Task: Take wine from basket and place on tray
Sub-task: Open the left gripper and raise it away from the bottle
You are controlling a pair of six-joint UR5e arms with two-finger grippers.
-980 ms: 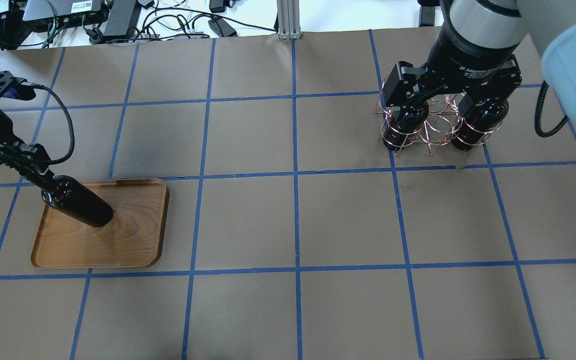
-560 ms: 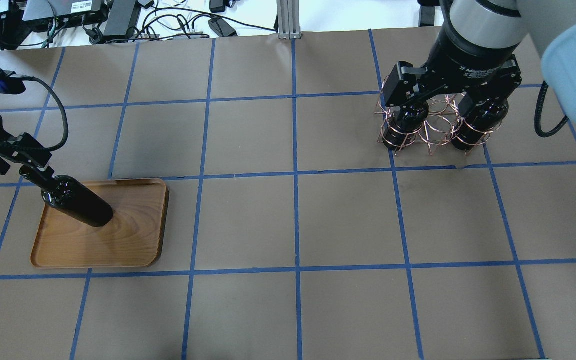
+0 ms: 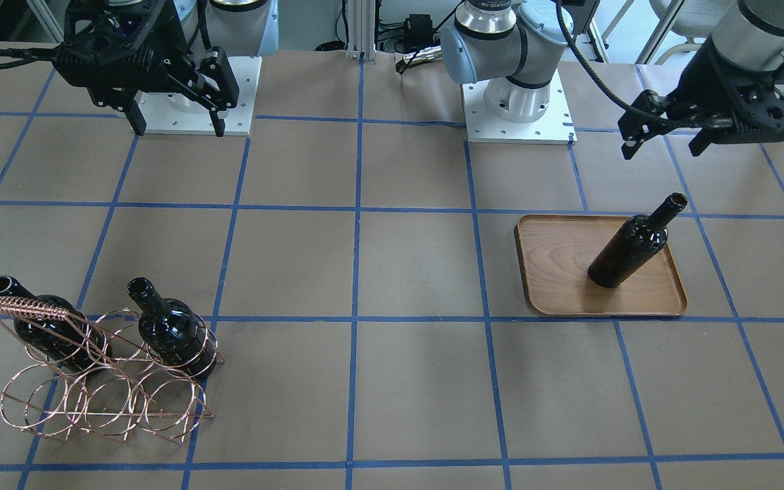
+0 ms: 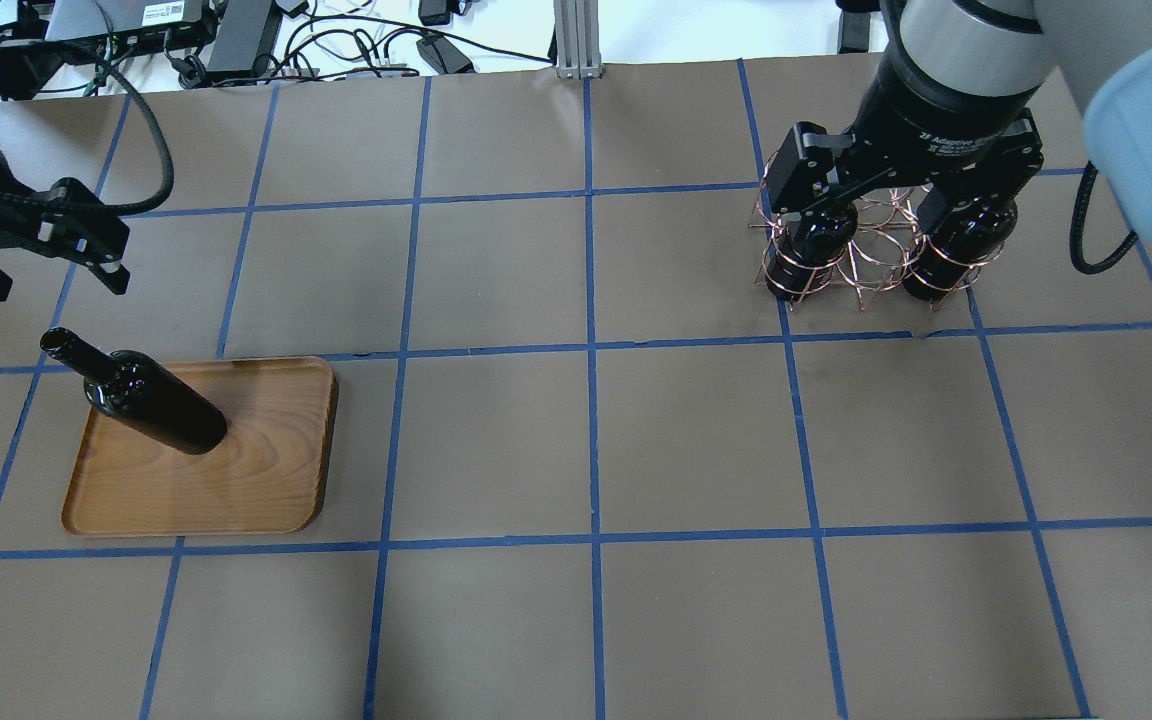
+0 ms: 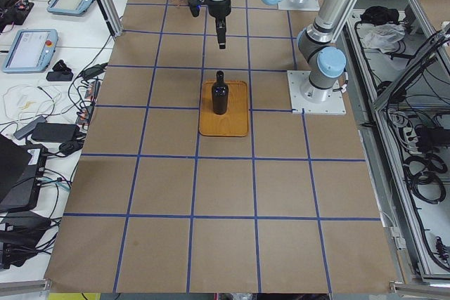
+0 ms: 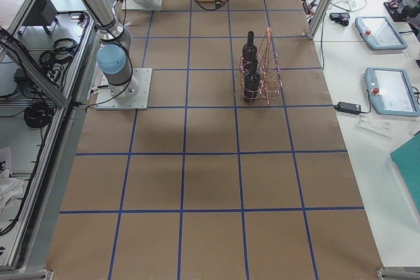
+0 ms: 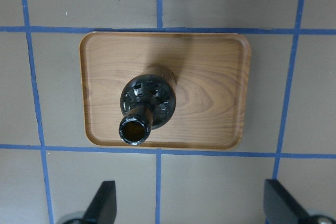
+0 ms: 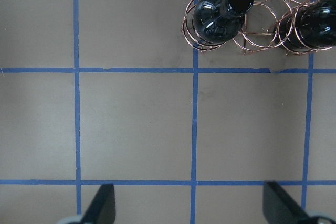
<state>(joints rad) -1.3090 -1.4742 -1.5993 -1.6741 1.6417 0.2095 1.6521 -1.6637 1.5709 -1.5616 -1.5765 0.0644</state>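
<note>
One wine bottle (image 4: pixel 151 405) stands upright on the wooden tray (image 4: pixel 256 470) at the table's left; it also shows in the front view (image 3: pixel 627 252) and the left wrist view (image 7: pixel 147 100). My left gripper (image 4: pixel 36 255) is open and empty, raised above and behind the bottle's neck. The copper wire basket (image 4: pixel 861 260) at the right holds two more bottles (image 3: pixel 45 327) (image 3: pixel 174 333) in its end places. My right gripper (image 3: pixel 177 126) is open and empty, high above the table by the basket (image 8: pixel 257 35).
The tray (image 3: pixel 555 272) has bare wood around the bottle. Blue tape lines grid the brown table. The arm bases (image 3: pixel 518 102) stand at the robot's edge. Cables and devices (image 4: pixel 236 30) and a metal post (image 4: pixel 576 40) lie beyond the far edge.
My left gripper let go of the bottle's neck, opened, and moved up and back from it. The bottle stays standing on the tray. The right arm has not moved.
</note>
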